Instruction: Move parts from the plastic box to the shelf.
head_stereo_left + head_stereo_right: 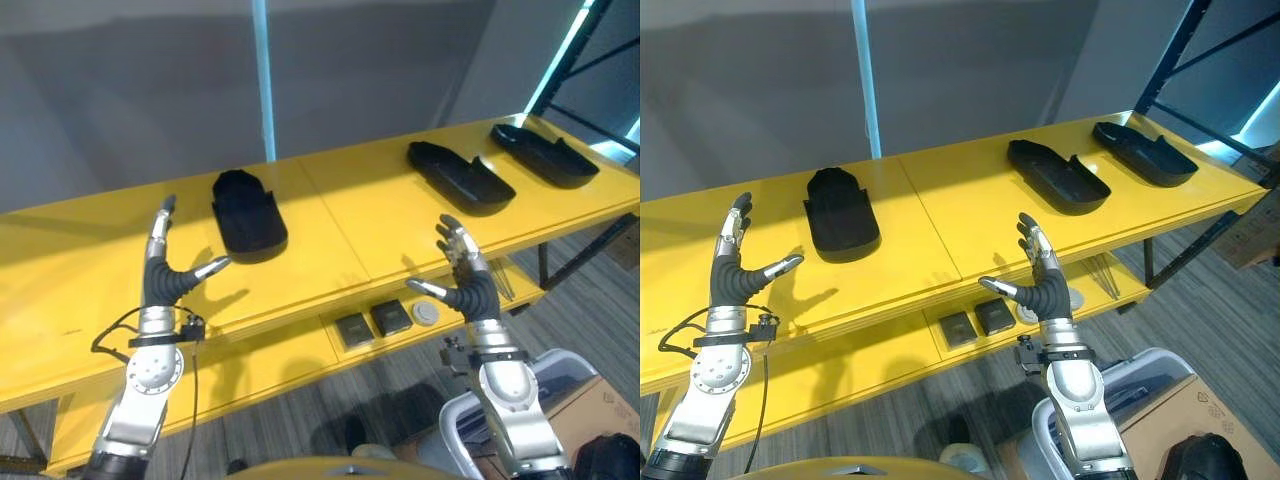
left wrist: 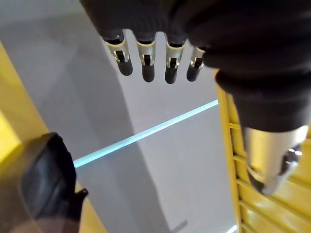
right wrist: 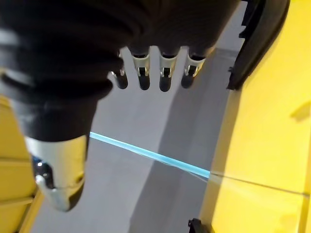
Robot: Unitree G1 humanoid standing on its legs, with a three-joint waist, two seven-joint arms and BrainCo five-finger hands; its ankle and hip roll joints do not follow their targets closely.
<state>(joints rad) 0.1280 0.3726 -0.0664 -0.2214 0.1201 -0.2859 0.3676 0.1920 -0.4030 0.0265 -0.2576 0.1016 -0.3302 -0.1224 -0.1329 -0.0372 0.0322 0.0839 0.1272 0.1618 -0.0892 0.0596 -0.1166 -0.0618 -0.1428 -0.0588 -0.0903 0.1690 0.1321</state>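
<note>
Three black moulded parts lie on the yellow shelf top (image 1: 340,215): one at the left (image 1: 247,213), one right of centre (image 1: 460,177) and one at the far right (image 1: 543,153). My left hand (image 1: 162,272) is raised over the front left of the shelf, fingers straight, thumb out, holding nothing. My right hand (image 1: 465,278) hovers over the front edge at the right, also open and empty. The left wrist view catches the left part (image 2: 46,182); the right wrist view catches a black part (image 3: 257,34) past my fingers (image 3: 165,73).
On the lower yellow shelf sit two small dark square blocks (image 1: 372,323) and two round grey discs (image 1: 426,313). A grey wall stands behind the shelf. A dark rack frame (image 1: 1200,50) rises at the far right. A cardboard box (image 1: 1200,420) lies on the floor.
</note>
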